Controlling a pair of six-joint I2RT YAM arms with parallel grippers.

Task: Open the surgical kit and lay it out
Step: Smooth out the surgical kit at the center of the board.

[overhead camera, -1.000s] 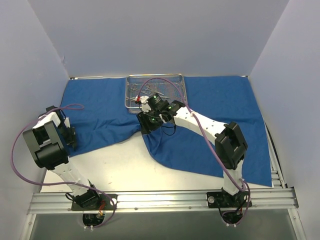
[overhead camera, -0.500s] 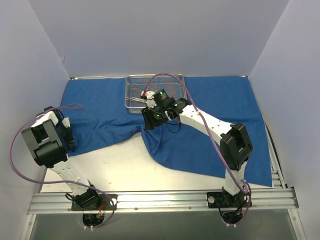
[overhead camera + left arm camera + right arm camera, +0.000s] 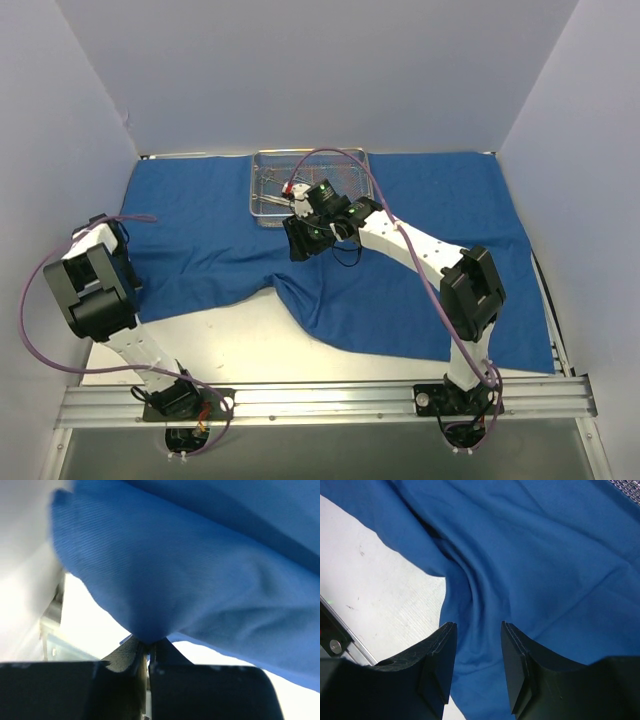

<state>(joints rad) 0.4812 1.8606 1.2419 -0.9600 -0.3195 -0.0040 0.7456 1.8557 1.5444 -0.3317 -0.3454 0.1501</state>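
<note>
The surgical kit's royal-blue cloth wrap (image 3: 420, 240) lies spread over the table, its near edge rumpled in the middle. On it at the back stands the silver wire-mesh tray (image 3: 362, 172), with thin steel instruments (image 3: 272, 196) inside. My left gripper (image 3: 148, 643) is shut on a pinched fold of the cloth's (image 3: 190, 570) left edge. My right gripper (image 3: 477, 627) hovers open over the cloth (image 3: 530, 555) just in front of the tray, with nothing between its fingers (image 3: 442, 650). In the top view it sits at the middle (image 3: 300, 240).
Bare white table (image 3: 240, 330) shows in front of the cloth. Grey walls close in on the left, back and right. A metal rail (image 3: 320, 400) runs along the near edge, with both arm bases on it. A corner of the tray (image 3: 632, 487) shows in the right wrist view.
My left gripper has closed on the cloth's left edge. The cloth's near flap has slid and flattened toward the front. The right gripper has shifted slightly toward the tray, still open.
</note>
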